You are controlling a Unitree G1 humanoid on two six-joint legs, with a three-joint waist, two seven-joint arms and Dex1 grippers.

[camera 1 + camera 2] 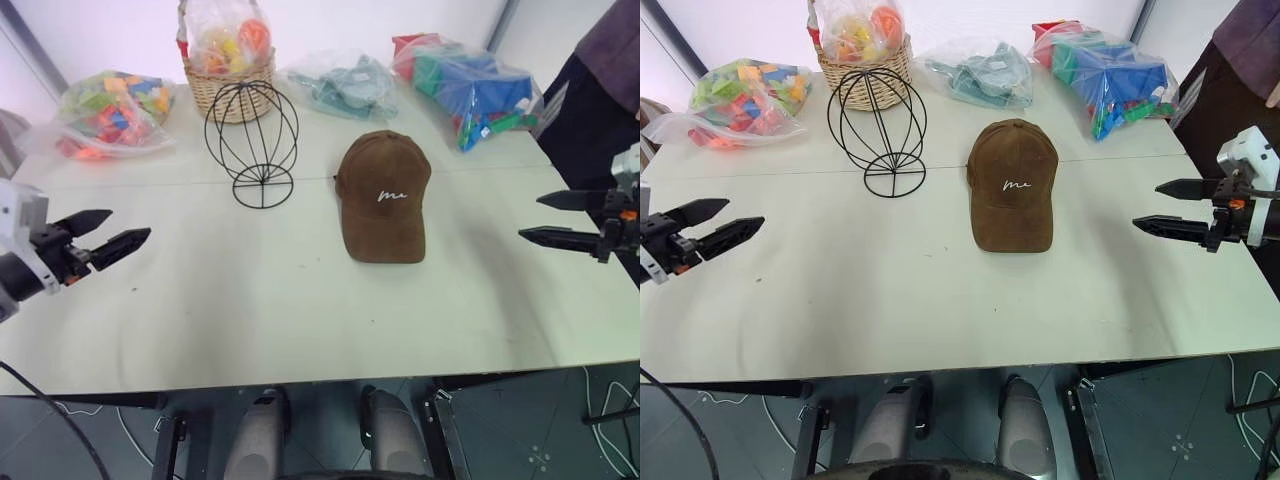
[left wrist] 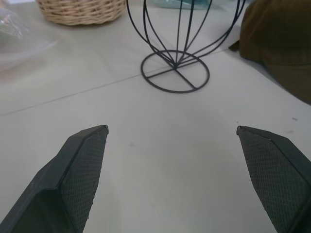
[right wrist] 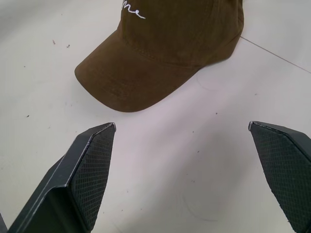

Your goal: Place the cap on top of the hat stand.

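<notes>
cap (image 1: 384,195) brown, small white cursive stitching on front. hat stand (image 1: 252,140) black wire. desk (image 1: 300,310) off-white. basket (image 1: 228,88) at far edge tan woven wicker. bags of blocks (image 1: 110,108) at far left and far right corners multicoloured: red, green, blue, yellow, orange. gripper fingers (image 3: 90,170) black, fine cross-hatch pads.

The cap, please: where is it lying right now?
In the head views the cap lies flat on the white table near the middle, brim toward the robot, just right of the hat stand and apart from it.
</notes>
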